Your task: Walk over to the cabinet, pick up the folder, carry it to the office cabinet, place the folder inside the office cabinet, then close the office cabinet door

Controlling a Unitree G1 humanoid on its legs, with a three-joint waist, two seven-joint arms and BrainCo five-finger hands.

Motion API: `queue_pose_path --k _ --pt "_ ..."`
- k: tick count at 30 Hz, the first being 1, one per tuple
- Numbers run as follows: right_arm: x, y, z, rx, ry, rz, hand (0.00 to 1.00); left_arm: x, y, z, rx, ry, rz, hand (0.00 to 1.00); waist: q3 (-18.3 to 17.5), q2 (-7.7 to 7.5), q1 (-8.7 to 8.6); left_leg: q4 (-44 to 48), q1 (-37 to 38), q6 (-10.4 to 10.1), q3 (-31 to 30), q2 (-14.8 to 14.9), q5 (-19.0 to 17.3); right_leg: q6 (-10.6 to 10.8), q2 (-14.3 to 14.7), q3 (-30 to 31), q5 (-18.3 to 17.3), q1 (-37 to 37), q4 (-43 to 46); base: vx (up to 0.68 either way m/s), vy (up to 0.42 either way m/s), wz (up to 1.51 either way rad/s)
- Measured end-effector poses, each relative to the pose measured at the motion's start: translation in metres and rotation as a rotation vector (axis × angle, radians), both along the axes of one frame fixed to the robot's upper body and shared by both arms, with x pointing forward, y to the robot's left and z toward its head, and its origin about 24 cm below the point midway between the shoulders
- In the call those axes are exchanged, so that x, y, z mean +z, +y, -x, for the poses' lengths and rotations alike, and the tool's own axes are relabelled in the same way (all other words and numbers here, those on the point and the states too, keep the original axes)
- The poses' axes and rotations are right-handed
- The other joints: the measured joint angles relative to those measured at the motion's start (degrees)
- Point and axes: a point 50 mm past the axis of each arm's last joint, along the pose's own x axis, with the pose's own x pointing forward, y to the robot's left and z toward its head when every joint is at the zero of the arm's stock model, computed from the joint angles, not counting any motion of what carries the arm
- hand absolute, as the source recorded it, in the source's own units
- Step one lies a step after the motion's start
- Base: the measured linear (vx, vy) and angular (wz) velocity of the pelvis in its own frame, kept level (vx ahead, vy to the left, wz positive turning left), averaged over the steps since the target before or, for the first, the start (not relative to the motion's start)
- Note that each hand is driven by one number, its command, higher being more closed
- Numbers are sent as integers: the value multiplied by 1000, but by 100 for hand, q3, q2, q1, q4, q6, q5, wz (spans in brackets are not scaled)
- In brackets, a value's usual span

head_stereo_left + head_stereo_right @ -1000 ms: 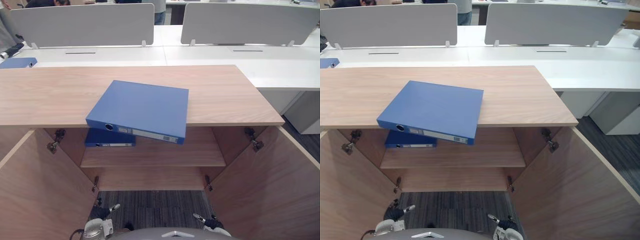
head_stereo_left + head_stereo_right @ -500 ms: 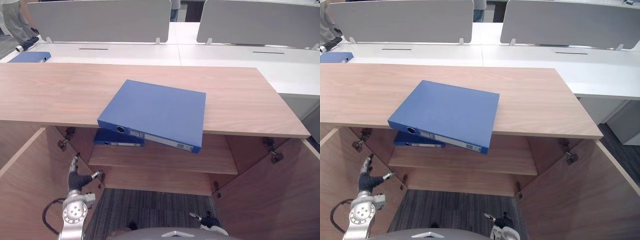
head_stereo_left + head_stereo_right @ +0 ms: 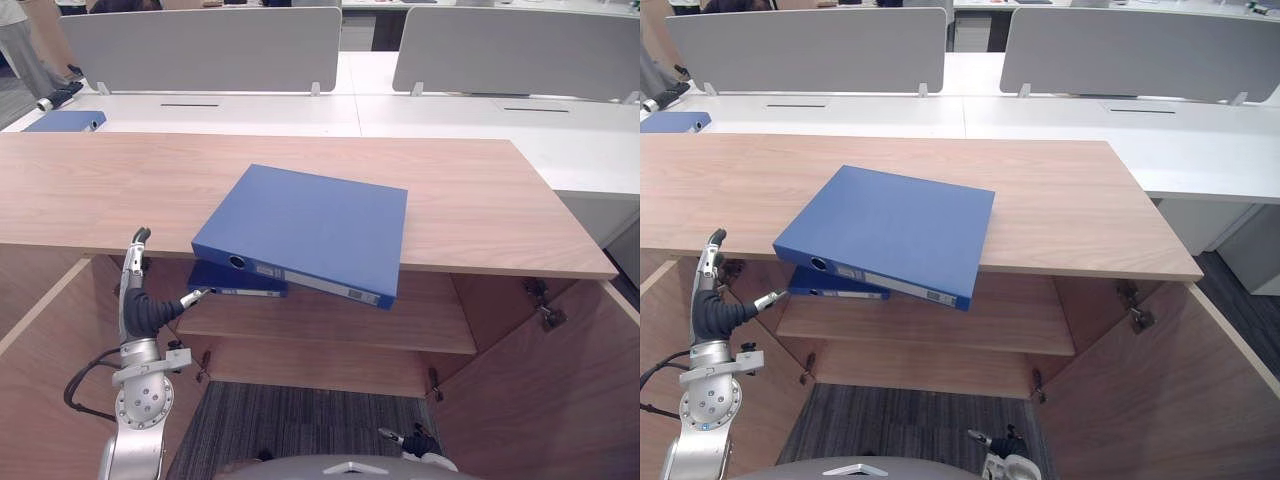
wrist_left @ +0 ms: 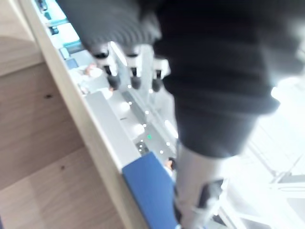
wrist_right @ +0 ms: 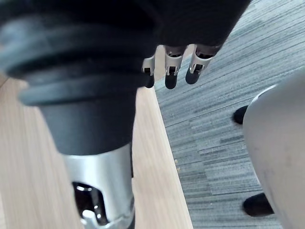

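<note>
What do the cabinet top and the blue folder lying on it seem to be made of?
Cabinet top: wood, or more likely wood-look laminate board, with a matt finish; it shows pale, regular grain lines and a thin straight edge. Blue folder: probably stiff board under a smooth, plastic-like cover; it is flat and evenly blue, with a round finger hole in its spine.

A blue folder (image 3: 310, 230) lies flat and askew at frame centre on the cabinet's wooden tabletop (image 3: 480, 200). Its spine overhangs the front edge, and below it the cabinet doors (image 3: 545, 390) stand open.

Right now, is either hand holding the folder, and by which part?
Neither. The left hand is open, left of the folder and not touching it; the folder lies on the cabinet top. The right hand hangs low, open.
</note>
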Motion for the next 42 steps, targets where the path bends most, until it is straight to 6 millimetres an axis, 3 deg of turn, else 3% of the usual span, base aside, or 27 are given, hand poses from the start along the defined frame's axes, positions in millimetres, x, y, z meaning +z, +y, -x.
queue_pose_path --k 5,9,15,22,42 --pt "-1 -1 3 8 16 3 0 6 -8 -3 -52 -17 -65 0 -32 -18 -58 0 0 21 0 0 40 10 -3 17 10 -15 27 -46 -1 0" --pt "-3 -3 8 25 41 12 0 16 -16 -5 -103 -46 -246 0 -160 -23 -69 1 -27 42 1 1 64 16 -3 28 20 -50 24 0 0 0" --pt "-3 -5 7 25 43 15 0 21 -29 -12 -176 -71 -381 0 -179 -21 -149 1 -7 49 48 8 84 13 11 87 45 -54 22 -15 -3 -3" --pt "-2 -12 7 24 42 34 0 28 -31 -18 -228 -93 -477 0 -178 -8 -197 -2 42 52 80 -1 84 -32 16 126 24 -25 -37 -17 0 -4" --pt "-5 -19 22 14 93 44 0 2 -48 -32 -353 11 -657 0 -176 -10 -412 -4 119 54 140 -7 34 -48 27 165 121 154 -350 3 -3 -1"
